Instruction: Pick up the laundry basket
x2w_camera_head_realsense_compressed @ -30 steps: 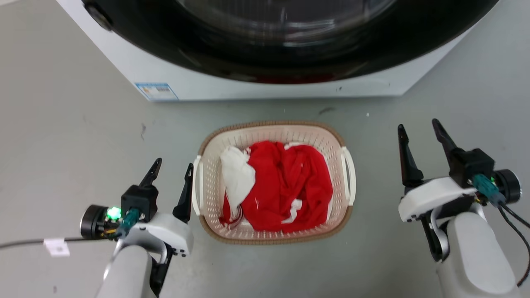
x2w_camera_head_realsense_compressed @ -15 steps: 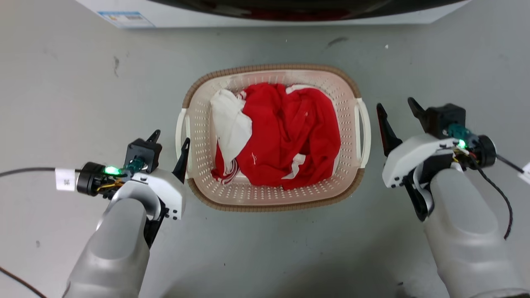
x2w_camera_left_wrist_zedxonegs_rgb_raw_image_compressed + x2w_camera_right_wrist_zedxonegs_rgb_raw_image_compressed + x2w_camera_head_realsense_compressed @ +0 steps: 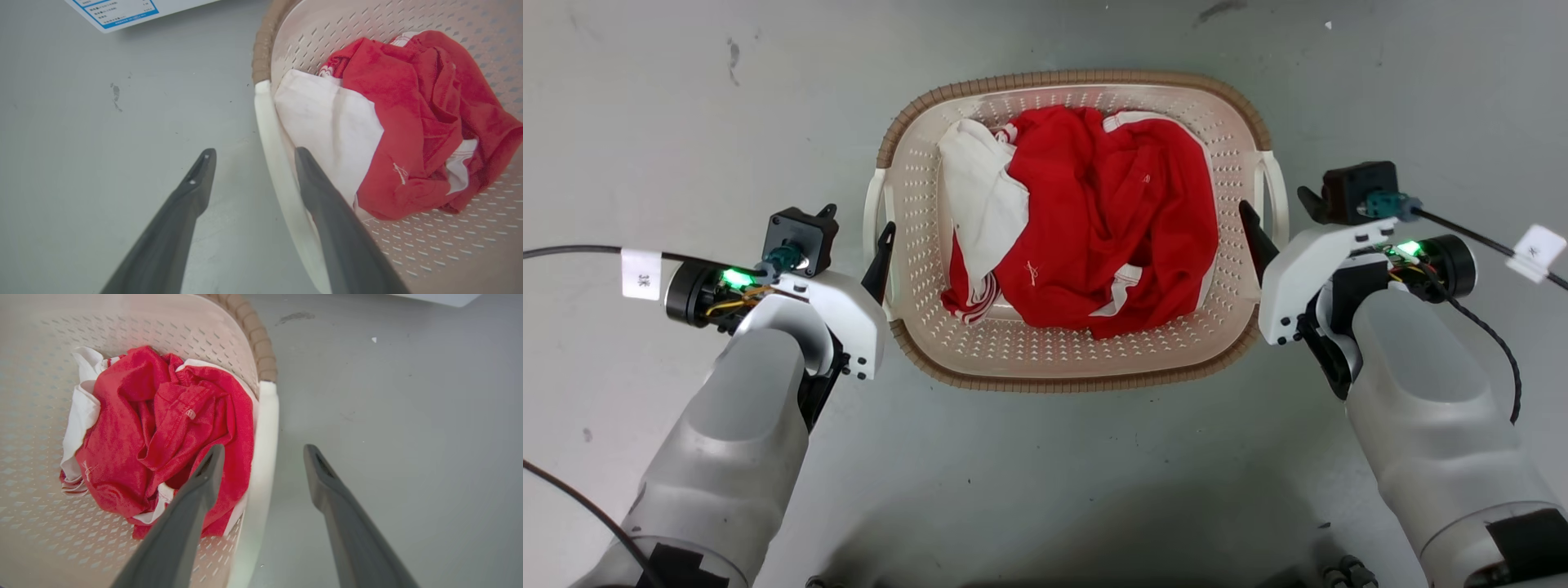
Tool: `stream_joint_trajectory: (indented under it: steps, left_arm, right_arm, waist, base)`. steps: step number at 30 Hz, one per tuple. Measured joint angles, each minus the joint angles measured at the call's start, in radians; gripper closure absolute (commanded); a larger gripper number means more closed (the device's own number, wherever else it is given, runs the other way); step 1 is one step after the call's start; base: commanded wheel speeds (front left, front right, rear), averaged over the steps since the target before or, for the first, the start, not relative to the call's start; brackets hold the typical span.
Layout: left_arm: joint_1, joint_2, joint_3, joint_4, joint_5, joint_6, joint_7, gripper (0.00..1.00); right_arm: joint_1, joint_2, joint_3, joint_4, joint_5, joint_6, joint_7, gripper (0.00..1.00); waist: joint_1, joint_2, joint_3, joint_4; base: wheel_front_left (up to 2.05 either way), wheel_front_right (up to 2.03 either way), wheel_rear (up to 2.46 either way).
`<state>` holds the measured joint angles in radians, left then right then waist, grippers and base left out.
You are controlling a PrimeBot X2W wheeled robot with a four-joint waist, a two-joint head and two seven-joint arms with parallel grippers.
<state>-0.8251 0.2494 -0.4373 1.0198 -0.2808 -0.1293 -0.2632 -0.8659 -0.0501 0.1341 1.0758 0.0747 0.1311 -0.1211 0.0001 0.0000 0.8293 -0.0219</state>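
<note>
The laundry basket point(image 3: 1062, 381), cream with a brown rim, stands on the grey floor holding a red garment point(image 3: 1111, 220) and a white cloth point(image 3: 980, 196). My left gripper point(image 3: 858, 224) is open and straddles the basket's white left handle point(image 3: 265, 122): one finger is outside over the floor, the other inside the basket point(image 3: 408, 16). My right gripper point(image 3: 1274, 202) is open too, astride the white right handle point(image 3: 267, 416). Its inner finger is over the red garment point(image 3: 163, 428) and its outer finger over the floor. Neither gripper is closed on a handle.
The washing machine's white base with a blue-edged label point(image 3: 114, 10) lies just beyond the basket. Dark cables run from both wrists, each with a white tag point(image 3: 1534, 251). Bare grey floor with a few scuff marks point(image 3: 734, 57) surrounds the basket.
The head camera has tilted down, so the washing machine left its view. Both grippers have closed in on the basket's sides, and the right one now straddles its handle.
</note>
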Motion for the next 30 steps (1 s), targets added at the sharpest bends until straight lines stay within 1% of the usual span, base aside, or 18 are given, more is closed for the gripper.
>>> stream_joint_trajectory:
  steps: [7,12,15,16,20,21,24,25,26,27,28,30]
  left_arm:
    - [-0.066,0.010,-0.103,0.050,-0.047,0.000,0.001,0.00]
    - [-0.101,0.012,-0.191,0.079,-0.098,0.000,0.034,0.00]
    - [-0.113,0.020,-0.244,0.078,-0.139,0.000,0.050,0.00]
    - [-0.124,0.031,-0.294,0.073,-0.183,0.000,0.065,0.00]
    - [-0.132,0.047,-0.352,0.064,-0.237,-0.002,0.071,0.00]
    - [-0.136,0.057,-0.392,0.059,-0.273,-0.002,0.072,0.00]
    - [-0.144,0.064,-0.427,0.056,-0.309,-0.002,0.073,0.00]
    - [-0.144,0.065,-0.437,0.054,-0.324,-0.002,0.081,0.66]
    - [-0.144,0.065,-0.449,0.051,-0.342,-0.002,0.087,0.66]
    - [-0.143,0.065,-0.464,0.043,-0.360,-0.001,0.094,1.00]
    - [-0.143,0.066,-0.479,0.037,-0.372,-0.002,0.095,1.00]
    - [-0.143,0.068,-0.500,0.028,-0.397,-0.001,0.094,1.00]
  right_arm:
    - [-0.057,0.000,0.057,0.066,0.039,0.000,0.080,0.00]
    - [-0.089,0.000,0.084,0.092,0.048,0.000,0.114,0.00]
    - [-0.106,0.000,0.087,0.102,0.049,0.000,0.119,0.00]
    - [-0.114,0.000,0.092,0.109,0.050,0.000,0.122,0.00]
    - [-0.118,0.000,0.102,0.116,0.059,0.000,0.123,0.00]
    - [-0.118,0.000,0.106,0.122,0.067,0.000,0.127,0.00]
    - [-0.121,0.000,0.112,0.126,0.074,0.000,0.128,0.00]
    - [-0.123,0.000,0.115,0.127,0.075,0.000,0.131,0.00]
    - [-0.125,0.000,0.119,0.128,0.080,0.000,0.137,0.00]
    - [-0.125,0.000,0.124,0.130,0.091,0.000,0.149,0.67]
    - [-0.125,0.000,0.132,0.130,0.098,0.000,0.149,1.00]
    - [-0.125,0.000,0.143,0.130,0.107,0.000,0.158,1.00]
  waist:
    - [0.0000,0.0000,0.030,0.007]
    - [0.0000,0.0000,0.044,0.009]
    - [0.0000,0.0000,0.052,0.010]
    - [0.0000,0.0000,0.057,0.010]
    - [0.0000,0.0000,0.061,0.008]
    - [-0.0001,0.0000,0.062,0.009]
    - [-0.0001,0.0000,0.065,0.009]
    - [-0.0001,0.0000,0.066,0.009]
    - [-0.0001,0.0000,0.066,0.009]
    - [-0.0001,0.0000,0.067,0.010]
    - [-0.0001,0.0000,0.067,0.011]
    - [-0.0001,0.0000,0.067,0.012]
  base:
    - [0.00,0.00,0.00]
    - [0.00,0.00,0.00]
    - [0.00,0.00,0.00]
    - [0.00,0.00,0.00]
    - [0.00,0.00,0.00]
    - [0.00,0.00,0.00]
    - [0.00,0.00,0.00]
    - [0.00,0.00,0.00]
    - [0.00,0.00,0.00]
    - [0.00,0.00,0.00]
    - [0.00,0.00,0.00]
    - [0.00,0.00,0.00]
